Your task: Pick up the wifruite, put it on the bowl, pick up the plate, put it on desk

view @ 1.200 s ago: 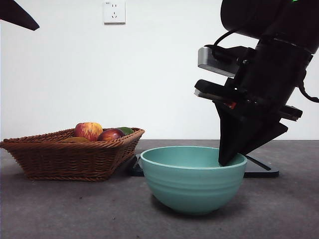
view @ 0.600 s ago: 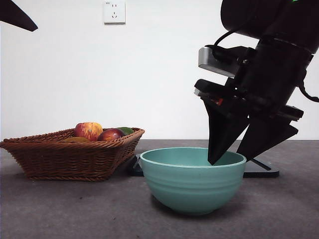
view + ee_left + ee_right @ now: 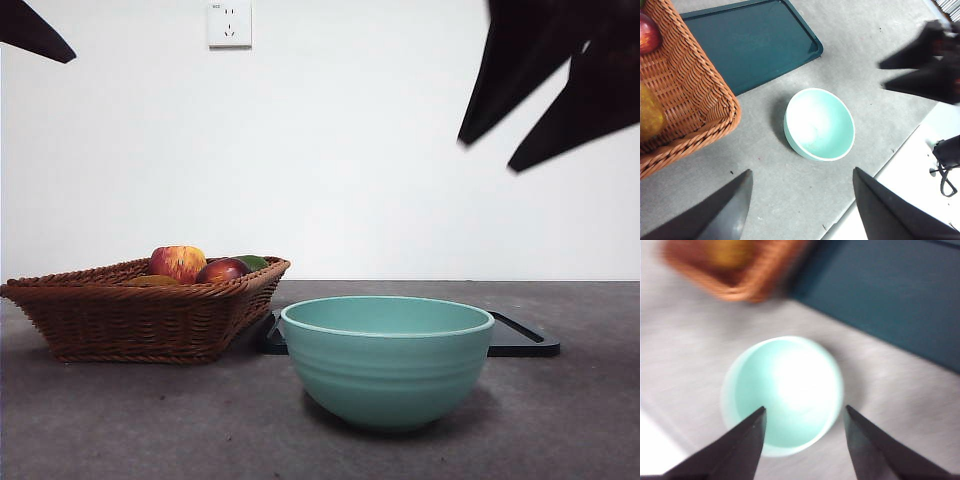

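Bowl (image 3: pixel 387 358): sits on the table (image 3: pixel 150 420).
Right gripper (image 3: pixel 540 100): high above the bowl, fingers apart, holding nothing.
Left gripper (image 3: pixel 800 210): up high, fingers apart, holding nothing.

Smooth, softly glazed ceramic bowl (image 3: pixel 387 360) with faint ridges; rough woven wicker basket (image 3: pixel 140 310); glossy dark tray (image 3: pixel 750 42); matt, mottled grey worktop (image 3: pixel 150 420); matt black end effectors.

The teal-green bowl (image 3: pixel 387 360) is sitting upright on the grey tabletop (image 3: pixel 150 420), its ridged outside and paler rim showing (the inside is glaring too white to make out any contents). No wifruite is showing clearly.
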Motion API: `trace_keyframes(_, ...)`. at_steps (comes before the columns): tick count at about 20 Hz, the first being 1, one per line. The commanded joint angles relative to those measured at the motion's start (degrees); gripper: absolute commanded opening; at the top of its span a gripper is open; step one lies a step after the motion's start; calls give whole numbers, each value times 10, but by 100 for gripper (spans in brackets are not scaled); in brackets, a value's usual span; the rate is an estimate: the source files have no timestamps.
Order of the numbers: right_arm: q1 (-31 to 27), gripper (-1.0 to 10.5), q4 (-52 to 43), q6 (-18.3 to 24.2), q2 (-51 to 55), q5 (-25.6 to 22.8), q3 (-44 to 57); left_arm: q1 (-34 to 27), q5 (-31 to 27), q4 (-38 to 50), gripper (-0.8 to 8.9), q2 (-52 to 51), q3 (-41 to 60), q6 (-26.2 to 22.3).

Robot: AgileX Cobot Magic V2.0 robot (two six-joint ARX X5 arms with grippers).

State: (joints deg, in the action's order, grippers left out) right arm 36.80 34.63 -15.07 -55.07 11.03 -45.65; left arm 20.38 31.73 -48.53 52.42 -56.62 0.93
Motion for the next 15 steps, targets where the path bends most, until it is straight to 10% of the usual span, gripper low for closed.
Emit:
trace_keyframes(1, 5, 247, 23, -4, 38, 48, -10, 3, 3, 1, 312, 3, -10, -5)
trace_keyframes(5, 5, 247, 64, -6, 98, 115, -10, 3, 3, 0, 312, 3, -10, -5)
trace_keyframes(15, 5, 247, 80, -6, 121, 115, -10, 3, 3, 0, 312, 3, -10, -5)
